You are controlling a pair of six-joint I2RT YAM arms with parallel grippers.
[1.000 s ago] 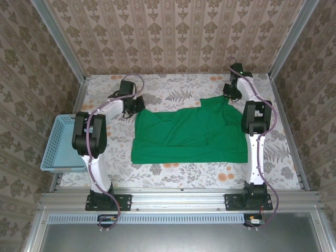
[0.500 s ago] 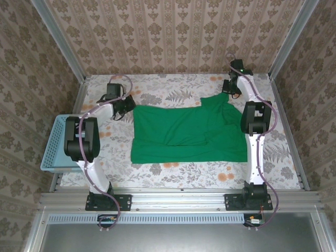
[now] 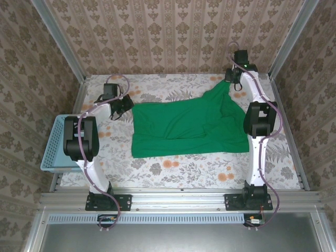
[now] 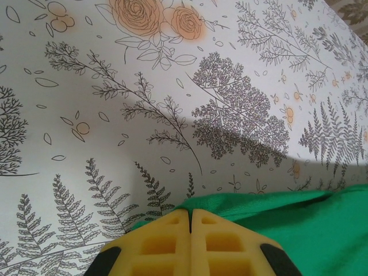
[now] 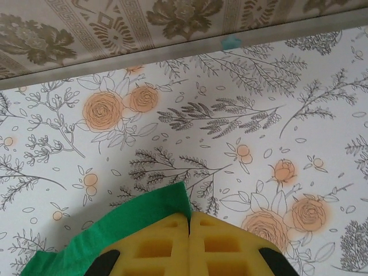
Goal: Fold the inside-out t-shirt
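The inside-out t-shirt (image 3: 189,126) lies bright green and partly spread across the middle of the flower-patterned table. My left gripper (image 3: 127,106) sits at its far left corner. In the left wrist view, that gripper (image 4: 190,214) has its yellow fingers (image 4: 158,241) pressed together on the t-shirt's edge (image 4: 299,218). My right gripper (image 3: 229,84) is near the back wall at the t-shirt's far right corner, which is drawn out into a point. In the right wrist view, that gripper (image 5: 189,218) is shut on a green strip of the t-shirt (image 5: 138,215).
A light-blue plastic basket (image 3: 58,144) stands at the table's left edge beside the left arm. The patterned back wall and its metal rail (image 5: 172,43) run close behind the right gripper. Bare floral table (image 3: 173,168) lies in front of the t-shirt.
The right gripper has moved back toward the wall, drawing the shirt's far right corner out with it. The left gripper has shifted left with the far left corner.
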